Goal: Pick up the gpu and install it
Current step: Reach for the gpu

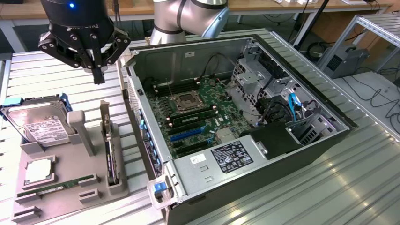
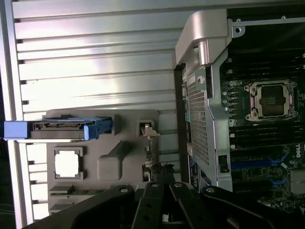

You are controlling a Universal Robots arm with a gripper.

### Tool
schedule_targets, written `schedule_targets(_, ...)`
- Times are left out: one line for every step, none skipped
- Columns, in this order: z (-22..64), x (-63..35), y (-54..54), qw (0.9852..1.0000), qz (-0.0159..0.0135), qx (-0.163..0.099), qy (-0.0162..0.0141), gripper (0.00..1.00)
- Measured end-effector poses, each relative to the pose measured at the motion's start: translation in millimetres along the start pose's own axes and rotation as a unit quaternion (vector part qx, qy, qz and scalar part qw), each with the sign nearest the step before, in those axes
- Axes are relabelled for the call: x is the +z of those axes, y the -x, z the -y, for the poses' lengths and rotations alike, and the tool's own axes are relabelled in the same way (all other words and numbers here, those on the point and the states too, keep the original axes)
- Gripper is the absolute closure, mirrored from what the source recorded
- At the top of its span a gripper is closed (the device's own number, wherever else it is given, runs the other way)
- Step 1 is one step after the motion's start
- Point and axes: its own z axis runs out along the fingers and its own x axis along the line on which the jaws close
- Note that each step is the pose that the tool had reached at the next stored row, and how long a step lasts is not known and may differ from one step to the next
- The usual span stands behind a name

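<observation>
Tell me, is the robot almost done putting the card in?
Nothing looks done yet. The thin dark card with a silver bracket stands in the grey holder tray. The black gripper hangs above it, fingers shut, holding nothing. Lifting it and fitting it into the open computer case remain.

Work surface: ribbed metal table (image 1: 293, 192) built of parallel silver slats (image 2: 95, 71), brightly lit, with strong glare across them.
Rear: wooden bench (image 1: 269, 5) with a light brown top and dark space beneath.
The exterior view's right: metal-framed rack (image 1: 375, 26); grey box unit (image 1: 345, 61) standing below it; pale grey floor (image 1: 356, 89) strewn with loose black cables (image 1: 382, 96).
</observation>
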Motion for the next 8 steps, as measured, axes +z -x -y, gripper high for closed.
schedule_targets(0.0, 0.0, 0.0, 1.0, 0.0, 0.0, 0.0, 0.89)
schedule_targets(0.0, -0.1, -0.1, 1.0, -0.0001, 0.0, 0.0, 0.89)
schedule_targets(0.1, -0.1, -0.1, 1.0, -0.0001, 0.0, 0.0, 0.89)
schedule_targets(0.7, -0.1, -0.1, 1.0, -0.0001, 0.0, 0.0, 0.89)
schedule_targets(1.4, -0.1, 0.0, 1.0, -0.0001, 0.0, 0.0, 0.89)
schedule_targets(2.1, -0.2, 0.0, 1.0, -0.0001, 0.0, -0.0001, 0.89)
schedule_targets(3.0, -0.2, 0.1, 1.0, -0.0001, 0.0, 0.0, 0.89)
schedule_targets(3.9, -0.2, 0.2, 1.0, -0.0001, 0.0, 0.0, 0.89)
